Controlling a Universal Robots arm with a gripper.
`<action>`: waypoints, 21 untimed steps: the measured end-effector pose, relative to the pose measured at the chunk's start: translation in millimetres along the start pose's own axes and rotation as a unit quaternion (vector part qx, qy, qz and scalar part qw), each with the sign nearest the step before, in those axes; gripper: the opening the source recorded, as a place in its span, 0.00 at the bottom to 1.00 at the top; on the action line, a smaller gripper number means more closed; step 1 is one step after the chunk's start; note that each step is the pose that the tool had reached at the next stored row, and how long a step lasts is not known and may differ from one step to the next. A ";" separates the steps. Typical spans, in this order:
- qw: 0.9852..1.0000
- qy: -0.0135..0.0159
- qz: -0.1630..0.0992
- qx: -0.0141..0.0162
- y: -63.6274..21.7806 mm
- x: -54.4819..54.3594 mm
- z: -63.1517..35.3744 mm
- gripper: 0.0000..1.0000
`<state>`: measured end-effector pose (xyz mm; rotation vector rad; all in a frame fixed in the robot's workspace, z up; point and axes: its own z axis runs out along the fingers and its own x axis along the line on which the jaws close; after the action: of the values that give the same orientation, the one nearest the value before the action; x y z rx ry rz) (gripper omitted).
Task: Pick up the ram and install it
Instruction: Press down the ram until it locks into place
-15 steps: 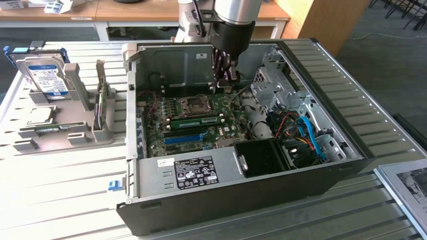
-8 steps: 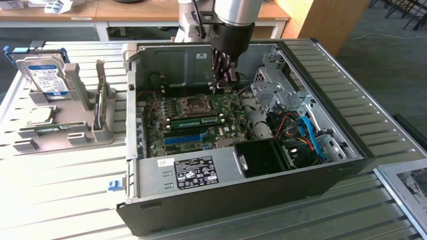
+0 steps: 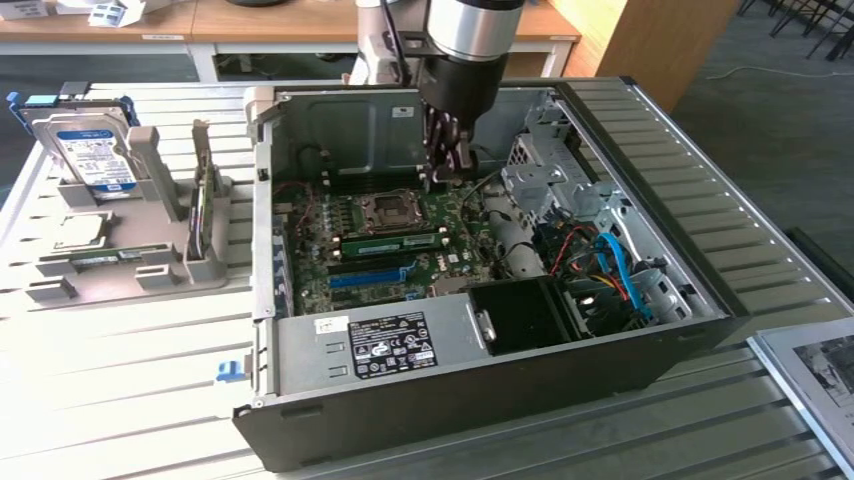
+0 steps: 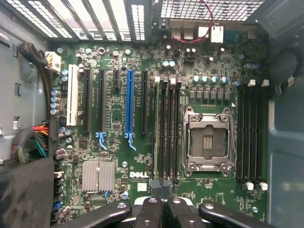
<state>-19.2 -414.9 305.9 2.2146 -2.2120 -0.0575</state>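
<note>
- While the arm reaches down into the open case [image 3: 400, 410], the claw [image 3: 445, 178] hangs over the motherboard [image 3: 447, 262]. In the exterior view it is at about 1 o'clock from the CPU socket [image 3: 391, 207].
- State of the claw: clenched, fingers [image 4: 149, 211] pressed together, nothing seen between them.
- The ram [image 3: 394, 243] is seated lengthwise in a slot at 6 o'clock from the socket, green edge up. It is not in the slot nearest the socket, and it is apart from the claw.
- The blue slot [image 3: 367, 277] lies at 6 o'clock from the ram, roughly parallel to it.
- Wrist view: the claw tips are near the end latches of the slot bank beside the socket. Cannot tell whether they touch the board.
- The power supply [image 3: 387, 340], with a black label, sits at 6 o'clock from the motherboard, against the case's near wall.
- Coloured cables [image 3: 607, 270] bunch at 3 o'clock from the motherboard.
- The case lies on its side on a slatted worktop [image 3: 120, 400].
- At 9 o'clock from the case, a grey holder [image 3: 127, 265] carries a hard drive [image 3: 91, 150], which stands upright with its blue label towards the camera.
</note>
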 end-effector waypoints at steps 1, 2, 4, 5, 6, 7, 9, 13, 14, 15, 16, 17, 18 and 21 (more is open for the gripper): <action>1.000 0.000 0.000 0.000 0.0 0.0 1.0 0.10; 1.000 0.000 0.000 0.000 -0.1 0.0 2.1 0.10; 1.000 0.000 0.000 0.000 -0.1 0.1 4.3 0.10; 1.000 0.000 0.000 0.000 -0.2 0.1 5.4 0.10; 1.000 0.000 0.000 0.000 -0.2 0.1 6.5 0.10; 1.000 0.000 0.000 0.000 -0.3 0.1 7.6 0.10; 1.000 0.000 0.000 0.000 -0.3 0.2 9.8 0.10; 1.000 0.000 0.000 0.000 -0.6 0.3 15.7 0.10; 1.000 0.000 0.000 0.000 -0.6 0.3 16.8 0.10; 1.000 0.000 0.000 0.000 -0.6 0.3 18.0 0.10; 1.000 0.000 0.000 0.000 -0.6 0.4 19.2 0.10; 1.000 0.000 0.000 0.000 -0.7 0.4 20.3 0.10; 1.000 0.000 0.000 0.000 -0.7 0.4 21.5 0.10; 1.000 0.000 0.000 0.001 -0.9 0.4 25.0 0.10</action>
<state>-19.2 -414.9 280.8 2.2152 -2.2126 -0.0562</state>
